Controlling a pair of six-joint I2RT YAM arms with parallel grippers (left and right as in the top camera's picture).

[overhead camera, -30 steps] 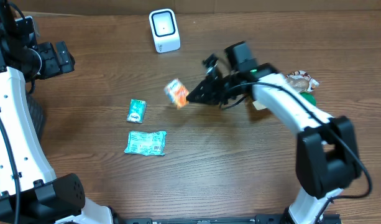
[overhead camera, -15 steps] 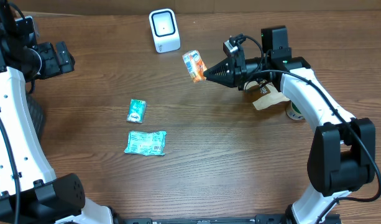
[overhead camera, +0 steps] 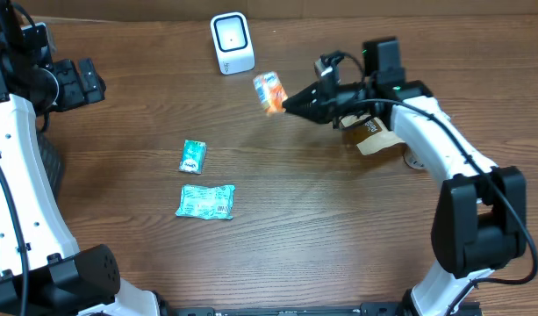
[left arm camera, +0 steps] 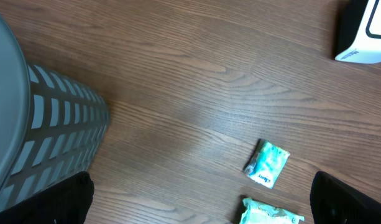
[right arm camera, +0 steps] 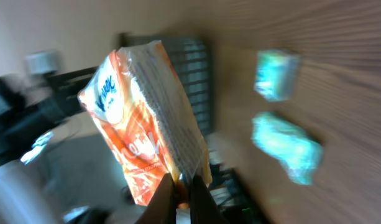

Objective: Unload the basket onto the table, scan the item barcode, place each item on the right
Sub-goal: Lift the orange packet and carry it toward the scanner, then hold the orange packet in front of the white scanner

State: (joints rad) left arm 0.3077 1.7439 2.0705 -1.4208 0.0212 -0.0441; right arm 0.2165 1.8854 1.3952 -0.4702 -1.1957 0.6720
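Right gripper point(overhead camera: 287, 103): jaws fully closed, pinching one edge of a small orange-and-white plastic snack packet point(overhead camera: 269, 91). The right wrist view shows the fingertips point(right arm camera: 162, 202) clamped on the packet's seam.

Packet is held tilted above the brown wooden table point(overhead camera: 339, 228), near and to the right of the white box-shaped barcode scanner point(overhead camera: 232, 42) at the far edge, not touching it.

A brown paper pouch point(overhead camera: 374, 137) lies under the right arm.

Mid-table left: small green sachet point(overhead camera: 192, 156), with a larger teal packet point(overhead camera: 205, 201) just nearer.

Left gripper point(overhead camera: 89, 82): jaws spread wide, holding nothing, far left, beside a grey slatted basket point(left arm camera: 53, 124).
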